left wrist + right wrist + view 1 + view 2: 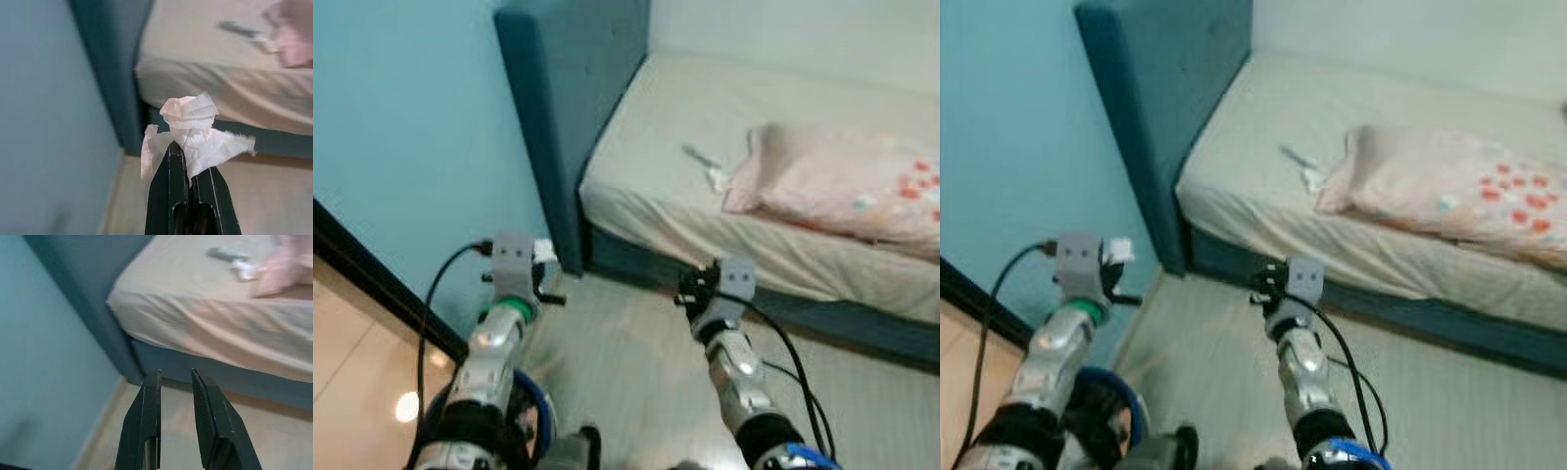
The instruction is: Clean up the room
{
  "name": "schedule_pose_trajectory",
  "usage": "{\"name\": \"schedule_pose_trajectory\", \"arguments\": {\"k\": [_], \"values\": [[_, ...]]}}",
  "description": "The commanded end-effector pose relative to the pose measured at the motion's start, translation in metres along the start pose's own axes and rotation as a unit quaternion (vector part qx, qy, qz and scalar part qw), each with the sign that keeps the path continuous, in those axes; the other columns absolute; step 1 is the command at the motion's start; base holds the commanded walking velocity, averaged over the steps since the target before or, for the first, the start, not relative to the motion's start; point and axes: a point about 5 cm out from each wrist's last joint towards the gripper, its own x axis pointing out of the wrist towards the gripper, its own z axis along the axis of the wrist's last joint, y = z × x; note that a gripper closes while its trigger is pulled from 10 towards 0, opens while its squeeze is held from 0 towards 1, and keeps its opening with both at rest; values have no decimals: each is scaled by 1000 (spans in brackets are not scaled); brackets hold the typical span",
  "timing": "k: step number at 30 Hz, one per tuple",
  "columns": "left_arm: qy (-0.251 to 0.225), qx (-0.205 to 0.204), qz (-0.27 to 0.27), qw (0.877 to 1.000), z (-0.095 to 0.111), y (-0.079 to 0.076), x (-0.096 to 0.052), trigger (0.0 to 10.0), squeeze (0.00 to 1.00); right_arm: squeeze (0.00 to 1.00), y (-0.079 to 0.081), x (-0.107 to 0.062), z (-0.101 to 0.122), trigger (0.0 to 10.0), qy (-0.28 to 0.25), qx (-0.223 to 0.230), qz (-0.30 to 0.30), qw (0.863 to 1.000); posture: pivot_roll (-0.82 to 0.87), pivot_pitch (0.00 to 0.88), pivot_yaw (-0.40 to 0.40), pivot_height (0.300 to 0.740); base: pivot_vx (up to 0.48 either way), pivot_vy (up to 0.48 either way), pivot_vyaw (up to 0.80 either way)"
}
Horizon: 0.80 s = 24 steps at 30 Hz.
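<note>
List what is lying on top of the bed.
On the bed lie a floral pillow, a small grey item and a white scrap beside it. Anything under the pillow is hidden.

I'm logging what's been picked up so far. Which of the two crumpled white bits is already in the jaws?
The crumpled tissue pinched in the left gripper, held above the floor. The other white scrap lies on the bed beside the pillow.
</note>
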Motion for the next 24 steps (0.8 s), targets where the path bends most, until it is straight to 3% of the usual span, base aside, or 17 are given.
{"name": "schedule_pose_trajectory", "arguments": {"k": [1,24], "values": [[13,4,5,1000,-5,5,-3,10000,0,0,3,-2,-6,10000,8,11,-3,1000,157,52,32,740,-266,0,0],[15,6,-5,1000,-5,1,-2,10000,0,0,0,-5,-7,10000,6,12,-10,1000,149,49,42,740,-270,0,0]]}}
